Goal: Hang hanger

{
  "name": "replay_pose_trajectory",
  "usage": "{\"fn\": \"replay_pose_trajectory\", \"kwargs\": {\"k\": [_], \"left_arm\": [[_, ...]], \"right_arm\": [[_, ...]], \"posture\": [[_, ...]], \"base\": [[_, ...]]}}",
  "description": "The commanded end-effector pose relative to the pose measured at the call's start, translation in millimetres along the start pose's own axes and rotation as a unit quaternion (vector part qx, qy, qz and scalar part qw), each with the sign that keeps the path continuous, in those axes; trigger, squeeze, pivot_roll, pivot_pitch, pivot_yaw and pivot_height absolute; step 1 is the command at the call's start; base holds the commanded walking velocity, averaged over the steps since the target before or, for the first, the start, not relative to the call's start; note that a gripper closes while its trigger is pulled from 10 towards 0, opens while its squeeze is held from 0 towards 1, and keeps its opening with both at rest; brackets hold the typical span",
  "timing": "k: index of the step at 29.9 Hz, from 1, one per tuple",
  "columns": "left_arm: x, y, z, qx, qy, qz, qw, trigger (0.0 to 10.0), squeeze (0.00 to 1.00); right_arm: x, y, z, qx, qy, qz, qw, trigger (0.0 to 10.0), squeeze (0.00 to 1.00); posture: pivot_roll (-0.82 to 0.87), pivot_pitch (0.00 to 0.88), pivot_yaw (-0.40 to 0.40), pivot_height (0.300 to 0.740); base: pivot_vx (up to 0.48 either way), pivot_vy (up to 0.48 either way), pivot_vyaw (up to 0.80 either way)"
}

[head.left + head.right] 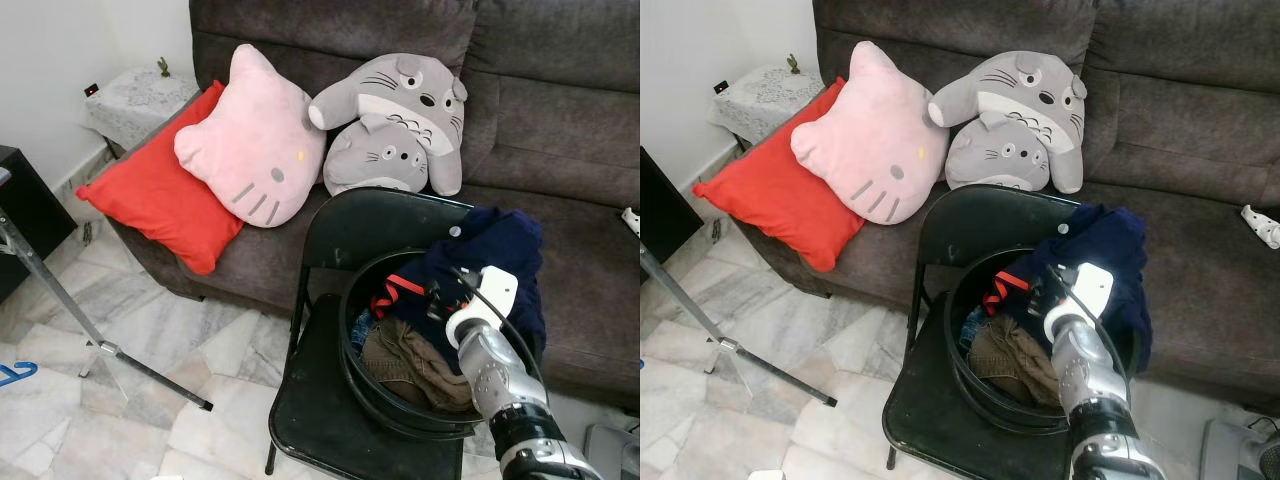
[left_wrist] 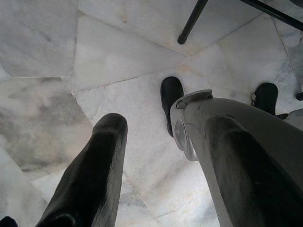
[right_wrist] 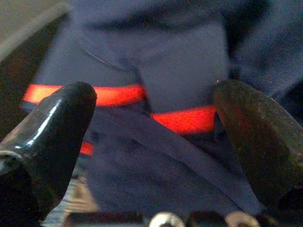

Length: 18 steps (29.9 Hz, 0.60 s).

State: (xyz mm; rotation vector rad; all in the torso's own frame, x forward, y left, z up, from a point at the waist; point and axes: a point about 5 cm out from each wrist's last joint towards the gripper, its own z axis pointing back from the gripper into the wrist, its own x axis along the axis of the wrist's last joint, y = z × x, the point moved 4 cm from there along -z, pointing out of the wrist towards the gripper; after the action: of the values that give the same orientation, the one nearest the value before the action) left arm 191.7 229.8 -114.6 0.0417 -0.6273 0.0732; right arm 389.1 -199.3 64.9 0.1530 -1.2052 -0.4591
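Right gripper [image 3: 151,127], its 2 fingers spread, reaches into the basket [image 1: 365,385], seemingly straddling the red-trimmed navy garment.

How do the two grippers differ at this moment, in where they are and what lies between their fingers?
The right gripper is up at the black basket on the folding chair; the left gripper hangs low over the marble floor.
The right gripper's fingers straddle the red-trimmed navy garment; the left gripper's have bare floor between them.
Both are open, gripping nothing.
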Motion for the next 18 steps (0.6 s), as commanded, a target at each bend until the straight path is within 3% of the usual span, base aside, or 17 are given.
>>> {"fn": "replay_pose_trajectory", "kwargs": {"k": [1,5,10,14,18], "left_arm": [[-12,3.0,2.3,0.003,0.019,0.003,1.0,10.0,0.0],[-11,2.9,2.2,0.003,0.019,0.002,1.0,10.0,0.0],[-12,2.9,2.3,0.003,0.019,0.001,1.0,10.0,0.0],[-11,4.3,2.5,0.006,0.018,0.003,1.0,10.0,0.0],[-12,5.2,2.7,0.007,0.017,0.004,1.0,10.0,0.0]], "right_arm": [[11,-22.8,2.6,-0.053,-0.025,-0.014,0.998,10.0,0.0],[18,-48.3,7.7,-0.114,-0.043,-0.032,0.992,10.0,0.0],[16,-48.8,7.8,-0.104,-0.037,-0.025,0.994,10.0,0.0],[28,-19.9,3.5,-0.03,-0.057,-0.016,0.998,10.0,0.0],[35,-9.6,3.0,-0.013,-0.071,-0.012,0.997,10.0,0.0]], "posture": [[-0.06,0.174,0.005,0.74],[-0.06,0.176,0.006,0.74],[-0.07,0.176,0.006,0.74],[-0.06,0.177,0.005,0.74],[-0.05,0.177,0.005,0.74]], "base": [[0.0,0.0,0.0],[0.0,0.0,0.0],[0.0,0.0,0.0],[0.0,0.0,0.0],[0.0,0.0,0.0]]}}
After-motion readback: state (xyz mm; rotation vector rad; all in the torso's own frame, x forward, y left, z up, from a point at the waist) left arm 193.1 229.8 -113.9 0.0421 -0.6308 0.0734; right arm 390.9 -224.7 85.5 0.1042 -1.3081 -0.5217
